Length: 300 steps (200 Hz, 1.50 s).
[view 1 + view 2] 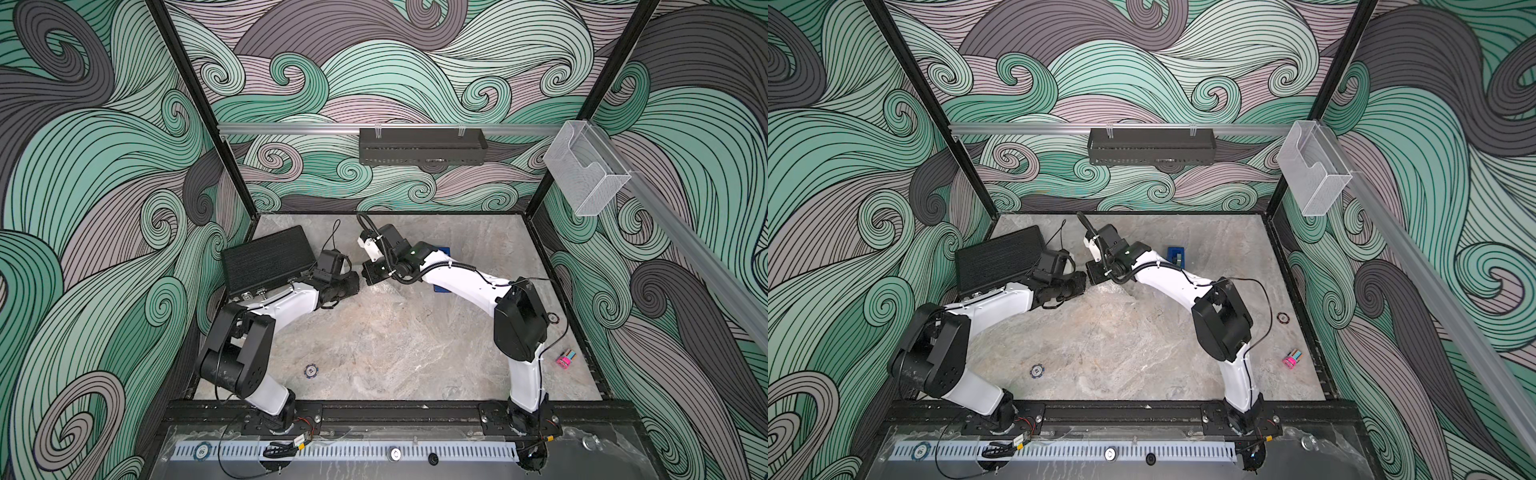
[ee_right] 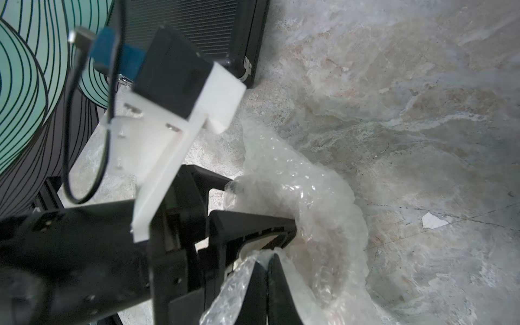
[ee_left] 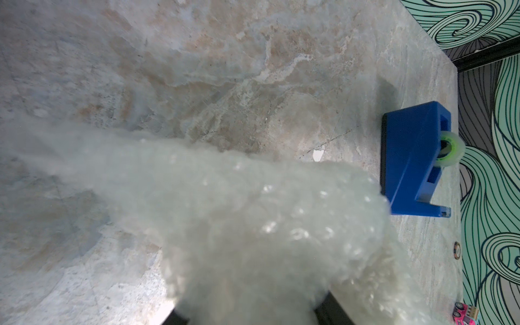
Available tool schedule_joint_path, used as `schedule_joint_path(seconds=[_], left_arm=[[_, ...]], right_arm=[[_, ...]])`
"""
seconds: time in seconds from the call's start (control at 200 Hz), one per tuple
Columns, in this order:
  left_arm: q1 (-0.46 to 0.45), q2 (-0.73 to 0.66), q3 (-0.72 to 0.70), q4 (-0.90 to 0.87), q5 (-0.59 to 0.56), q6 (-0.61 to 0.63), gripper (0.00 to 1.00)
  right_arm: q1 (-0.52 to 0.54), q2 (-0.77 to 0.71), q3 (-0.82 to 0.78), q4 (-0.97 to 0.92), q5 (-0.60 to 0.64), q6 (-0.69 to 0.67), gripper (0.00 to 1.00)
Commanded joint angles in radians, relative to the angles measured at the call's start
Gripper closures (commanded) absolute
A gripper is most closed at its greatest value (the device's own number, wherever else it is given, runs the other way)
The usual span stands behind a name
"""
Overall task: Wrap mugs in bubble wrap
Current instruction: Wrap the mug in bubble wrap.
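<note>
**Right hand** (image 2: 268, 264): jaws closed together, pinching a crumpled edge of the wrap (image 2: 309, 197). It sat off the case's (image 1: 266, 259) end on the robot's right, tip to tip with the left hand.

**Left hand** (image 2: 260, 205): jaws about half apart, one on each side of the bunched wrap and pressed against it, gripping the bundle. It sat just beside the same end of the case, closer to the case than the right hand.

**Wrap**: clear, bubbled, whitish and shiny at the folds. It was heaped into a bundle between the two hands, with loose sheet trailing over the desk (image 1: 395, 353) away from the case.

**Mug**: not made out for certain. A faint pink tint lay under the wrap layers in the right wrist view.

**Case**: black, ribbed and closed, with latches showing. It lay flat at the desk's far corner on the robot's left.

**Dispenser** (image 1: 1176, 255): blue, holding a green-cored tape roll. It stood beyond the hands from the case and near the wrap; whether they touched could not be told.

**Chip** (image 1: 311, 370): round, blue and white, flat on the desk. It lay well apart from the case, toward the arm bases.

**Ring** (image 1: 552, 318) and **pink block** (image 1: 566, 358): both lay by the desk edge farthest from the case, near each other.
</note>
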Motion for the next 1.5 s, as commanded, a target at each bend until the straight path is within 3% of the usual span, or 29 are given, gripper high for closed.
schedule_joint_path(seconds=[0.0, 0.32, 0.575, 0.715, 0.741, 0.766, 0.971, 1.086, 1.286, 1.496], left_arm=[[-0.004, -0.039, -0.021, -0.001, 0.016, 0.028, 0.51], [-0.002, -0.075, -0.049, 0.065, 0.03, 0.019, 0.56], [0.003, -0.185, -0.103, 0.112, -0.035, -0.033, 0.46], [0.019, -0.271, -0.129, 0.095, -0.107, -0.076, 0.34], [0.022, -0.282, -0.129, 0.086, -0.114, -0.079, 0.07], [0.024, -0.297, -0.127, 0.075, -0.123, -0.081, 0.01], [0.038, -0.377, -0.123, 0.012, -0.114, -0.08, 0.01], [0.038, -0.342, -0.06, -0.141, 0.01, -0.026, 0.02], [0.038, -0.286, -0.052, -0.138, 0.15, -0.002, 0.09], [0.04, -0.202, -0.016, -0.168, 0.129, 0.004, 0.11]], right_arm=[[-0.013, 0.023, 0.034, 0.004, -0.021, 0.053, 1.0], [-0.018, 0.107, 0.064, -0.004, -0.039, 0.086, 1.0], [-0.016, 0.145, 0.057, -0.004, -0.037, 0.095, 1.0], [-0.015, 0.154, 0.057, -0.009, -0.035, 0.096, 1.0], [-0.015, 0.155, 0.056, -0.01, -0.033, 0.096, 1.0], [-0.015, 0.156, 0.056, -0.011, -0.032, 0.095, 1.0], [-0.013, 0.155, 0.053, -0.012, -0.027, 0.099, 1.0], [-0.013, 0.154, 0.064, -0.021, -0.027, 0.099, 1.0], [-0.013, 0.15, 0.071, -0.032, -0.025, 0.09, 1.0], [-0.013, 0.15, 0.071, -0.032, -0.029, 0.092, 1.0]])
